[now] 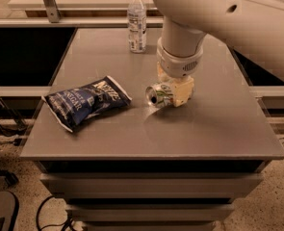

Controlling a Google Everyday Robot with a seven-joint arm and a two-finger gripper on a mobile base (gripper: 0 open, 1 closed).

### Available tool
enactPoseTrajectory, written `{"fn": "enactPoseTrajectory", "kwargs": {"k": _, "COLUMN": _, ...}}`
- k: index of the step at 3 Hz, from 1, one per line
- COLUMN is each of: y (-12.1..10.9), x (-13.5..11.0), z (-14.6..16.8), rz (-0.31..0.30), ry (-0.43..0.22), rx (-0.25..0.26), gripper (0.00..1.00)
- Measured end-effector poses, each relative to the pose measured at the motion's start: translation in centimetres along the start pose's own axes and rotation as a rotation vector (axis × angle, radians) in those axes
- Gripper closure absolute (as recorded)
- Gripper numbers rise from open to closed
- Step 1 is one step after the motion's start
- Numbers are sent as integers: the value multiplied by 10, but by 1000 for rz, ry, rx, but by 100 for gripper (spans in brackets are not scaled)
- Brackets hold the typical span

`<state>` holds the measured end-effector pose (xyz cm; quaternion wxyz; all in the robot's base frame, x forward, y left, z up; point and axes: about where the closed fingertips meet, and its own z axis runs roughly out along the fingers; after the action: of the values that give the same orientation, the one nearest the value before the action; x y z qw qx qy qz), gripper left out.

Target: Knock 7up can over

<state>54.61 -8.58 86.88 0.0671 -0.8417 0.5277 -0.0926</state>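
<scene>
The 7up can (158, 95) lies on its side in the middle of the grey table (204, 129), its silver top facing left toward the chip bag. My gripper (176, 91) hangs straight down from the big white arm and is low over the table, right against the can's right end. The gripper's cream body covers the can's far end, and its fingers are hidden.
A dark blue chip bag (86, 101) lies flat at the table's left. A clear water bottle (137, 21) with a white cap stands upright at the back edge. The table's front and right edges drop to the floor with cables.
</scene>
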Motion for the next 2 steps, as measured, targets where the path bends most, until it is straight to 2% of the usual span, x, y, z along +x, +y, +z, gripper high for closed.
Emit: {"fn": "enactPoseTrajectory", "kwargs": {"k": 2, "y": 0, "x": -3, "z": 0, "rz": -8, "ry": -7, "rx": -11, "gripper": 12}}
